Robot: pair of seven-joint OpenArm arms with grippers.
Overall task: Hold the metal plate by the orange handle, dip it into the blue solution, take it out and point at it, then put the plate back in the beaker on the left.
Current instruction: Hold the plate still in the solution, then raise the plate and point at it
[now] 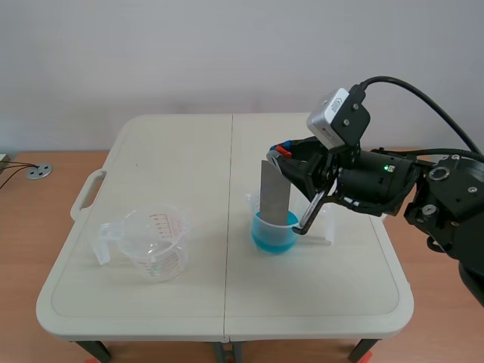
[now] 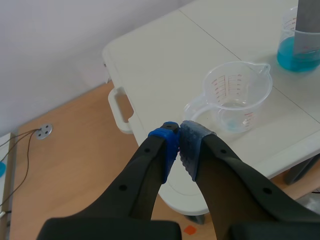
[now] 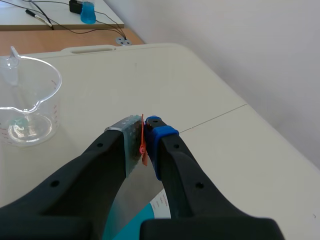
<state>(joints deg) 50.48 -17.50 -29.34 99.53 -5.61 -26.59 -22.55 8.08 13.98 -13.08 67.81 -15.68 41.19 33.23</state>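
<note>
The right gripper (image 3: 145, 131) clamps the thin orange handle (image 3: 143, 145) of the flat grey metal plate (image 1: 274, 193). The plate stands in blue solution (image 1: 271, 240), right of centre. The left gripper (image 2: 179, 142) has its fingers together.

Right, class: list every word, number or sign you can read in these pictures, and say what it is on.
No text here can be read.
Clear jug: red scale marks and figures, too small to read.
Beaker of blue liquid: pale print on its wall, blurred.

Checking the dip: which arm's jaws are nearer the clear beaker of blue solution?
Right: its jaws hold the grey metal plate by the orange handle above the blue-solution beaker. The left jaws, shut, sit past the empty clear measuring beaker by the table edge.
</note>
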